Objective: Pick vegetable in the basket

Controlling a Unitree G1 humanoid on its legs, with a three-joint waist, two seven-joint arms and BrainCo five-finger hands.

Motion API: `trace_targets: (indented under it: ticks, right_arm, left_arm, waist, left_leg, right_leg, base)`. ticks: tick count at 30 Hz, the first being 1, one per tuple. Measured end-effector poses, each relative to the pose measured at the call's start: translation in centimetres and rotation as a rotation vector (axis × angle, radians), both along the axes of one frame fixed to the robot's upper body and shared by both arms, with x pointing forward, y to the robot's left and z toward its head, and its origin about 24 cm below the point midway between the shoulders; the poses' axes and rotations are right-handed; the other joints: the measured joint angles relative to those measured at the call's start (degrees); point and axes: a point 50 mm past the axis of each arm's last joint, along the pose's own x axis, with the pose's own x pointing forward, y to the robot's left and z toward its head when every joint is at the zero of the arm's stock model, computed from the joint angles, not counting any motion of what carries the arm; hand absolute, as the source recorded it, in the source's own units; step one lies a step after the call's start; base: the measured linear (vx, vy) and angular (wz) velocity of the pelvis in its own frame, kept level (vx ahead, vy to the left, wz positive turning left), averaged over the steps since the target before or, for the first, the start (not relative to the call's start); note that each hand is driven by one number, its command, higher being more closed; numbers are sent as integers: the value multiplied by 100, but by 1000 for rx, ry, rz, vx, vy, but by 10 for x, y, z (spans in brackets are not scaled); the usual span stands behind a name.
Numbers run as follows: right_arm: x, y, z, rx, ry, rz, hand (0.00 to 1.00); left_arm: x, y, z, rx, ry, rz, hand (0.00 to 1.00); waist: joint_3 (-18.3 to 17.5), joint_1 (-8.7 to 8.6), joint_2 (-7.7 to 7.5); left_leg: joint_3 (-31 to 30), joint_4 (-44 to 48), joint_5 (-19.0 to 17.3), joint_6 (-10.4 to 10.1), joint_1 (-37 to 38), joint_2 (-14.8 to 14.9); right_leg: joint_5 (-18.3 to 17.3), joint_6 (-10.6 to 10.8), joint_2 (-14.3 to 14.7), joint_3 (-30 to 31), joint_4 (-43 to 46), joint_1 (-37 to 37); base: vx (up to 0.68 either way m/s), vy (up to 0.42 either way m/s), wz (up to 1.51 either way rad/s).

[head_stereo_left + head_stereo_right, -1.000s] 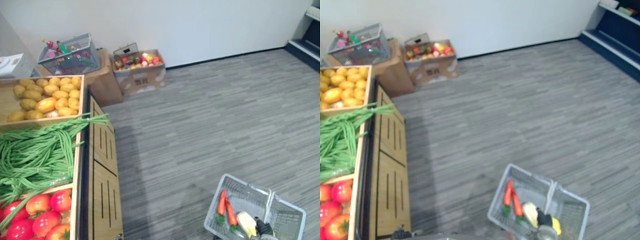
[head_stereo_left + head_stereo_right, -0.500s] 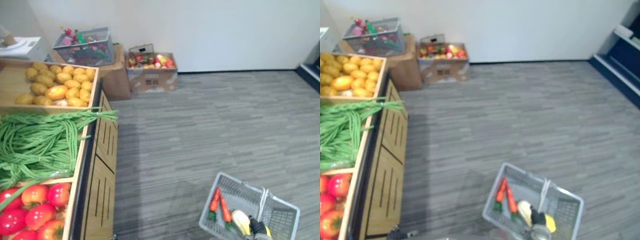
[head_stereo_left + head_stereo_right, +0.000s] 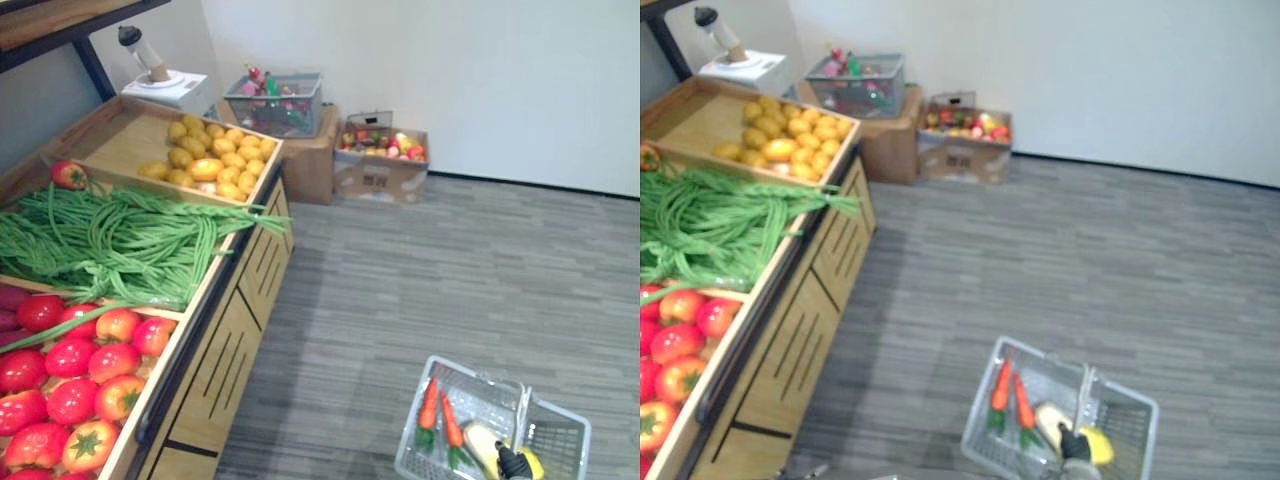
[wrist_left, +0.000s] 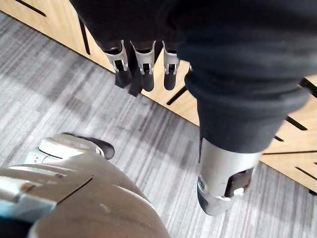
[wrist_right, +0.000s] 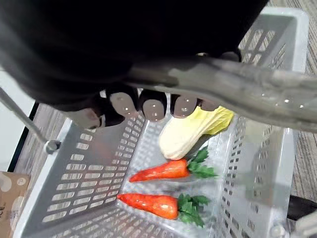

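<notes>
A grey plastic basket (image 3: 556, 446) hangs low at my right side above the floor. Inside lie two orange carrots (image 5: 159, 170) (image 5: 149, 204) with green tops and a pale yellow-white cabbage (image 5: 191, 131). My right hand (image 3: 512, 463) is shut on the basket's grey handle (image 5: 223, 83), with its fingers (image 5: 153, 105) curled under the bar. My left hand (image 4: 142, 63) hangs open beside the wooden front of the vegetable stand (image 3: 230, 350) and holds nothing. On the stand lie green beans (image 3: 120, 240), red tomatoes (image 3: 70, 370) and yellow potatoes (image 3: 210, 165).
Against the far wall stand a cardboard box of mixed fruit (image 3: 382, 160) and a wire basket of goods (image 3: 276, 100) on another box. A white appliance (image 3: 165, 88) sits behind the potato tray. Grey floor stretches to the right of the stand.
The whole picture has swung round, bringing more of the stand into view, so the camera moved. The basket stays hanging from my right hand with the same contents.
</notes>
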Motion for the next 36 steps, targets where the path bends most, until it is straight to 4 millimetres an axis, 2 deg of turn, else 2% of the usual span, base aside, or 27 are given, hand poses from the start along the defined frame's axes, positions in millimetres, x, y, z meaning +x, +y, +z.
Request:
trace_targets:
  ticks: [1, 3, 4, 13, 14, 17, 25, 29, 36]
  right_arm:
    - [2, -7, 2, -15, -9, -11, 100]
    - [1, -12, 3, -23, -6, -20, 100]
    - [3, -11, 3, -20, -9, -20, 100]
    - [1, -4, 0, 1, 14, 3, 100]
    - [1, -3, 0, 3, 15, 9, 100]
    - [1, -3, -1, 5, 15, 9, 100]
    - [0, -3, -1, 32, 1, -55, 100]
    - [-9, -5, -3, 51, 14, -119, 100]
    - [-10, -7, -3, 51, 10, -130, 100]
  left_arm:
    - [-2, -6, -2, -19, 4, -1, 0]
    - [-3, -12, -3, -38, 8, -9, 0]
    - [-3, -13, -4, -40, 10, -15, 0]
    - [-2, -5, -3, -41, 19, -109, 0]
    - [-1, -4, -2, -37, 21, -130, 0]
    - [1, -2, -1, -30, 10, -146, 0]
    - [-3, -3, -2, -57, 10, -116, 0]
    - [-4, -2, -3, -64, 18, -131, 0]
    - [-6, -4, -4, -74, 40, -192, 0]
  waist:
    - [-16, -21, 146]
    - [-21, -29, 274]
    - [-30, -28, 287]
    - [-25, -124, 119]
    - [-13, -132, 51]
    - [2, -127, 25]
    - [20, -134, 55]
    - [47, -167, 52]
    - [52, -183, 100]
  left_leg:
    - [1, -218, 58, -10, 22, -27]
    - [14, -404, 97, -3, 107, -45]
    - [35, -476, 137, 2, 150, -65]
    - [176, -581, 168, 29, 274, -187]
    - [182, -579, 186, 56, 281, -221]
    - [228, -584, 207, 89, 282, -265]
    - [475, -786, 254, 158, 402, -247]
    - [476, -810, 259, 166, 500, -257]
    - [605, -1010, 323, 188, 687, -285]
  right_leg:
    - [5, 2, -1, -27, -112, -5]
    - [20, 19, -10, -58, -132, 29]
    - [29, 34, -27, -56, -141, 33]
    - [233, 122, -113, -16, -294, 133]
    - [240, 133, -143, 4, -295, 134]
    - [268, 177, -188, 53, -295, 109]
    - [513, 161, -91, 275, -589, 124]
    - [524, 178, -86, 281, -583, 219]
    - [527, 184, -31, 372, -646, 269]
  base:
    - [1, -7, 11]
    - [16, 36, 12]
    - [22, 44, 4]
    - [7, 47, -2]
    - [-20, 46, -6]
    - [-42, 39, -6]
    - [-76, 22, -13]
    - [-85, 11, -1]
    - [5, 6, -8]
